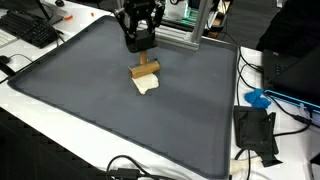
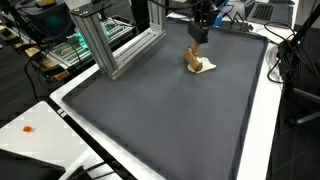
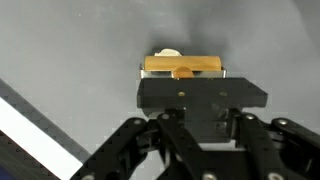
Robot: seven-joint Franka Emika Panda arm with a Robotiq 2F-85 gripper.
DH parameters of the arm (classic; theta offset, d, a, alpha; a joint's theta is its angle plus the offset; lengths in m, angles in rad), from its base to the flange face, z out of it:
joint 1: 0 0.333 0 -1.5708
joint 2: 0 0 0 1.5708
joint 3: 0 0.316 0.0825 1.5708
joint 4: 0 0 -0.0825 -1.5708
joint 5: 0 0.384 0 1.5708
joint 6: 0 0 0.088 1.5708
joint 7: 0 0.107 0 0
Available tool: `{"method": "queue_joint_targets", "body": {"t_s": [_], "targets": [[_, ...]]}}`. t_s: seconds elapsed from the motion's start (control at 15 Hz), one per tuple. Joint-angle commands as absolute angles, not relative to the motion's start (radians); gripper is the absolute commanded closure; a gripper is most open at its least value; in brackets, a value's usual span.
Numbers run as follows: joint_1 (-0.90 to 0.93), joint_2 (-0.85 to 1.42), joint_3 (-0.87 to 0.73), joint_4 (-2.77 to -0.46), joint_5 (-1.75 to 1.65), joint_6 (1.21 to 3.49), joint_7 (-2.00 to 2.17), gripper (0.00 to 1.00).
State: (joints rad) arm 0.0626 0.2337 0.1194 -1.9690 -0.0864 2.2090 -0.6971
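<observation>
Wrist view: my fingers [image 1: 137,42] were closed narrow on the handle of a wooden roller [image 3: 182,65], whose cylinder lay crosswise just beyond the tips. A cream piece [image 3: 167,53] peeked out just behind it; dough, by the look of it. In both exterior views the roller sat low over the middle-far part of the dark mat [image 1: 80,110], its lower end touching or just above the cream piece. I could not tell which.

My call: the grip looked centred, so the thing to get right was keeping the roller pressed on the dough and rolling it along the mat. Moving along the mat would roll the roller over the dough and flatten it.

Nothing stood near the roller on the mat. Further out, the aluminium frame [image 2: 110,40] stood just behind my arm, the closest thing to clip. A blue object [image 1: 258,98] and a black device [image 1: 255,130] lay off the mat on the white surface [image 1: 20,120], and a keyboard [image 1: 35,30] sat well apart.
</observation>
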Motion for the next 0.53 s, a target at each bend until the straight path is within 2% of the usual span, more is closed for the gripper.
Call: {"method": "queue_joint_targets", "body": {"t_s": [0.0,0.47], "targets": [[0.058,0.267,0.119,-1.98,-0.049,2.228,-0.6,0.77],[0.073,0.266,0.107,-1.995,-0.066,2.298,-0.276,0.77]]}}
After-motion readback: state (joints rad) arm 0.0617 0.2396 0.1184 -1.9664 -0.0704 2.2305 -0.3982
